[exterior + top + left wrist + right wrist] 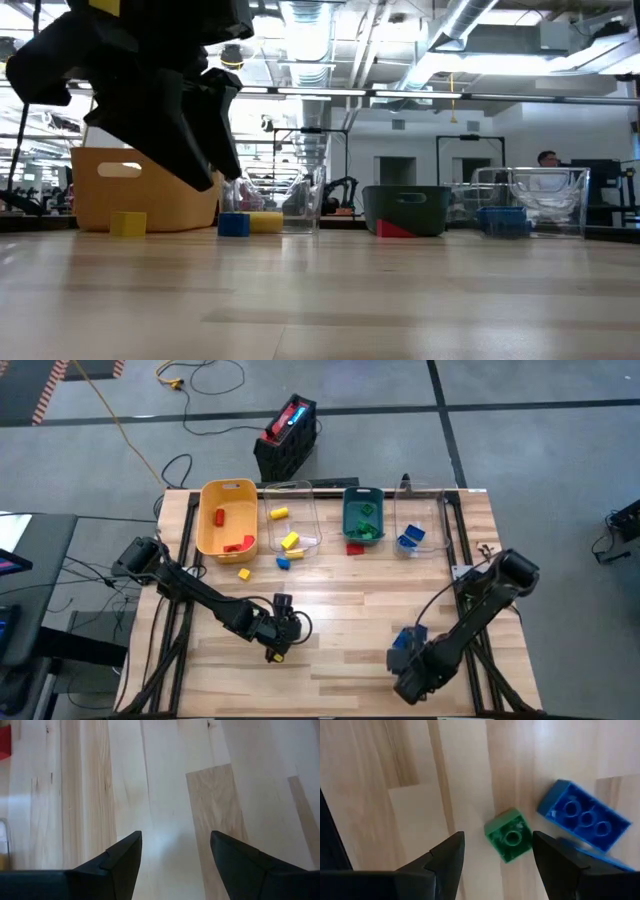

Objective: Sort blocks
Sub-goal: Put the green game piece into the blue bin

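Observation:
My right gripper is open and points down at the table near its near right corner. A small green block lies on the wood in the gap between its fingertips, untouched. Two blue blocks lie just beyond it. My left gripper is open above bare wood, near the table's middle front. More loose blocks rest on the table in front of the bins: a yellow one, a blue one, another yellow one and a red one.
Along the far edge stand a yellow bin with red blocks, a clear bin with yellow ones, a teal bin with green ones and a clear bin with blue ones. Bare wood lies between the bins and both grippers.

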Controlling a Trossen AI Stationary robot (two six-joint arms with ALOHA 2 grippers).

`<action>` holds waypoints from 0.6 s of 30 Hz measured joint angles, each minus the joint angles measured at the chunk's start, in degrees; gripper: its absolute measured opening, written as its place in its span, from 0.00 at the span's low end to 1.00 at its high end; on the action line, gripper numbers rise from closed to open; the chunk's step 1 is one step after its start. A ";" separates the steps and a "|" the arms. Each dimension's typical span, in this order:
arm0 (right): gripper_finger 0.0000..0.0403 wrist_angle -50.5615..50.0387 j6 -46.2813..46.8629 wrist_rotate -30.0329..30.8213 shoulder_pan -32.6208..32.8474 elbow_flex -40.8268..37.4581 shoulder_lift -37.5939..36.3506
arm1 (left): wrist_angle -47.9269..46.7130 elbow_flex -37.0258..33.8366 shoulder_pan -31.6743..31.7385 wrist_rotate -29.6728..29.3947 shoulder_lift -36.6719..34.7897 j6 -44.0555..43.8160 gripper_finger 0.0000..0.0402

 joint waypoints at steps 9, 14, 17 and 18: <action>0.61 -1.60 -2.79 -0.20 0.32 -0.02 1.01 | -0.19 0.86 -0.02 0.07 0.00 0.03 0.57; 0.61 -0.31 -5.34 -0.20 -0.32 -1.91 0.99 | -0.35 0.86 -0.02 0.09 0.00 -0.04 0.57; 0.61 1.97 -6.69 -0.19 -1.04 -3.36 1.00 | -0.40 0.86 -0.02 0.09 0.00 -0.12 0.57; 0.61 1.98 -7.24 -0.19 -1.29 -3.42 1.01 | -0.51 0.86 -0.02 0.09 0.00 -0.21 0.57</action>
